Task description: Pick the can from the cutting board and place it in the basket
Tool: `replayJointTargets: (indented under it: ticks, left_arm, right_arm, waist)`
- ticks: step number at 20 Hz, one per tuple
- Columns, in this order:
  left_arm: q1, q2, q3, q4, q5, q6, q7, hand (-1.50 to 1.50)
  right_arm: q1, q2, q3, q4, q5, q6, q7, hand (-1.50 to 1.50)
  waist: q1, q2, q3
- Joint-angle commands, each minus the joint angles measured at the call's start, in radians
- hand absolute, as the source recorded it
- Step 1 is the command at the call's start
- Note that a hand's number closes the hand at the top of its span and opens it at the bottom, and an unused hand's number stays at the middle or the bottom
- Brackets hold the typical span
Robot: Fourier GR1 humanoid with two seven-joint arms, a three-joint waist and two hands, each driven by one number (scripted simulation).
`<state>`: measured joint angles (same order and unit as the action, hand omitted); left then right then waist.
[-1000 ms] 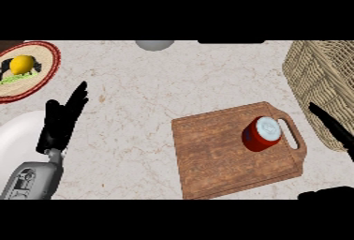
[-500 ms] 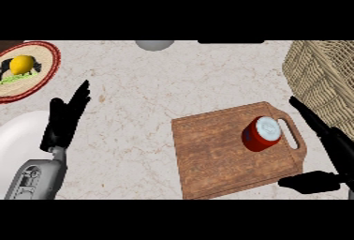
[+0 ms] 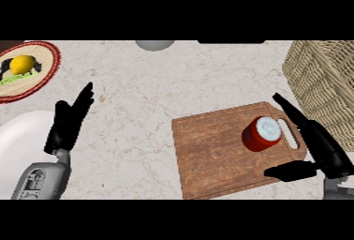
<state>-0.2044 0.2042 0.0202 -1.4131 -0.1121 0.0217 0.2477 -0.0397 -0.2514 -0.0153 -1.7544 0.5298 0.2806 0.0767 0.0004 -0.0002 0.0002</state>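
Item: can [image 3: 262, 134], red body, pale top. Stands upright, long axis vertical, on the cutting board [image 3: 214, 154], toward the board's right edge, just beside the handle slot [image 3: 291, 134].

Item: right hand [image 3: 319, 145], black, at the board's right edge. Fingers straight and spread from the thumb, which juts leftward over the board's near right corner; it holds nothing. The can lies to the hand's left, inside the open span between fingers and thumb, near but apart; whether any finger brushes it is hard to tell from above.

Item: left hand [image 3: 67, 123], open, fingers up, resting near the counter's left edge, well apart from the board. The right hand is plainly the nearer one.

Item: basket [image 3: 319, 79], wicker, at the counter's far right corner, beyond the hand.

Judgement: closing sideways round the upright can appears to be the step pending; the can is not yet lifted.
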Motion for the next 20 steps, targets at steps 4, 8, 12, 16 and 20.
replayJointTargets:
  ticks: [4, 8, 12, 16, 20]
  left_arm:
    - [0.062, -0.004, 0.013, -0.043, -0.02, -0.018, -0.018, 0.0]
    - [0.038, -0.002, 0.049, -0.075, 0.0, -0.043, 0.03, 0.0]
    - [0.012, -0.003, 0.075, 0.013, 0.003, -0.068, -0.029, 0.0]
    - [-0.01, -0.027, 0.048, 0.012, -0.053, -0.026, -0.033, 0.0]
    - [-0.04, -0.01, 0.088, 0.064, -0.02, -0.06, -0.045, 0.0]
  right_arm:
    - [-0.11, 0.025, -0.01, 0.184, 0.044, -0.012, -0.019, -1.5]
    - [-0.025, 0.079, 0.034, 0.079, 0.063, -0.015, 0.012, -1.5]
    - [-0.042, 0.083, 0.035, 0.104, 0.083, -0.01, 0.009, -1.5]
    - [-0.072, 0.057, -0.017, 0.161, 0.056, 0.007, -0.028, -1.5]
    - [-0.093, 0.058, 0.02, 0.23, 0.121, -0.024, -0.068, 1.5]
  waist:
    - [0.005, 0.0, 0.0]
    - [0.0, 0.0, 0.0]
    - [-0.001, 0.0, 0.0]
    - [-0.001, 0.0, 0.0]
    - [-0.001, 0.0, 0.0]
